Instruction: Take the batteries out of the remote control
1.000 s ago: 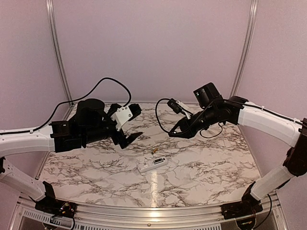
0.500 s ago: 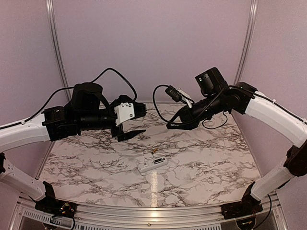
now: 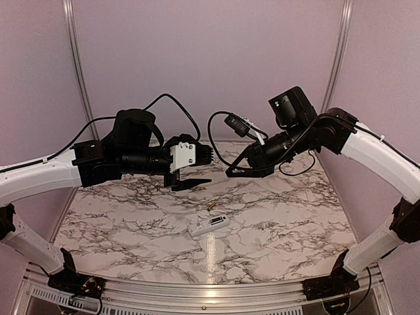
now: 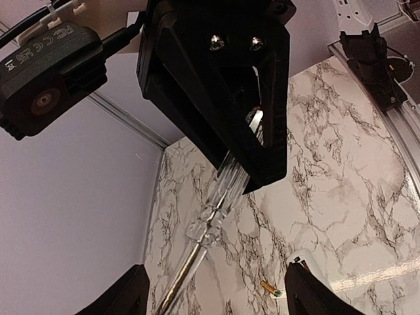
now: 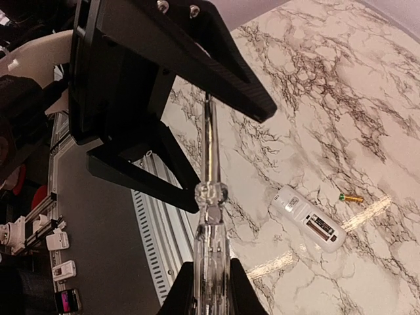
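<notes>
The white remote control (image 3: 209, 226) lies on the marble table with its battery bay open upward; it also shows in the right wrist view (image 5: 308, 220). One small gold battery (image 3: 212, 209) lies loose just behind it, and shows too in the right wrist view (image 5: 351, 197) and the left wrist view (image 4: 270, 287). My right gripper (image 5: 211, 279) is shut on the handle of a clear pen-like tool (image 5: 210, 197), held high above the table. The tool's metal shaft (image 4: 197, 256) reaches between the fingers of my left gripper (image 4: 215, 282), which is open and not touching it.
The two grippers (image 3: 209, 167) (image 3: 231, 172) face each other in mid-air over the back of the table. The aluminium front rail (image 3: 197, 292) and both arm bases lie along the near edge. Pale walls close in the sides and back.
Both arms have risen and closed in on each other. My left gripper has swung right and level, so the tool's shaft now lies between its open fingers. The remote and battery have not moved.
</notes>
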### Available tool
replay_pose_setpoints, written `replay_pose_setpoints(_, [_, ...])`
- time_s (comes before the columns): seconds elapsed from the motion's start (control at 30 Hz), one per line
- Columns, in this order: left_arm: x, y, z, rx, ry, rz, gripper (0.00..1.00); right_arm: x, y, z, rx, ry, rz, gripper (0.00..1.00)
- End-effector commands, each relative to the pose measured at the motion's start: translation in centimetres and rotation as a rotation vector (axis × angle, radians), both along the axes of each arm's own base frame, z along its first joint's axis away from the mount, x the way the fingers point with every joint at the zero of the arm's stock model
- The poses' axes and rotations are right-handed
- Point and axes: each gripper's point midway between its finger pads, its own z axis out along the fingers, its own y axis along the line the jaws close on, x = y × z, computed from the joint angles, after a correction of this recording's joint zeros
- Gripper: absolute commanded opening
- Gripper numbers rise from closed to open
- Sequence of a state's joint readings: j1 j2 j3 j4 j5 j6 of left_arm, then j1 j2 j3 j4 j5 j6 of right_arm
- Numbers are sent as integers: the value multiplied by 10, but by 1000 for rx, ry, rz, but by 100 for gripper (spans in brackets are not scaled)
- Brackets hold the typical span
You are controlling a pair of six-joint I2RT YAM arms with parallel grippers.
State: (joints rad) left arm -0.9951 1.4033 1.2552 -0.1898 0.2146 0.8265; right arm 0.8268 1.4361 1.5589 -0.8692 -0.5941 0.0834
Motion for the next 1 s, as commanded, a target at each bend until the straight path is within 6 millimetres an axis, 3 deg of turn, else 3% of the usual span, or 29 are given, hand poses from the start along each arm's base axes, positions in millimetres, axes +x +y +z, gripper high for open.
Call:
replay_pose_setpoints(0.0, [-8,-6,1,-1,16,-61,70,-4,3,21,43,-2,0,0])
replay_pose_setpoints(0.13, [-12,-9,3,-12,25,-88,59,-4,3,22,44,6,-4,0])
replay_pose_setpoints(0.67, [-18,-23,6,-46,26,-131,47,-5,7,15,43,41,6,0])
replay_pose_setpoints(0.97, [-19,-26,7,-39,26,-138,25,-5,8,9,39,58,5,0])
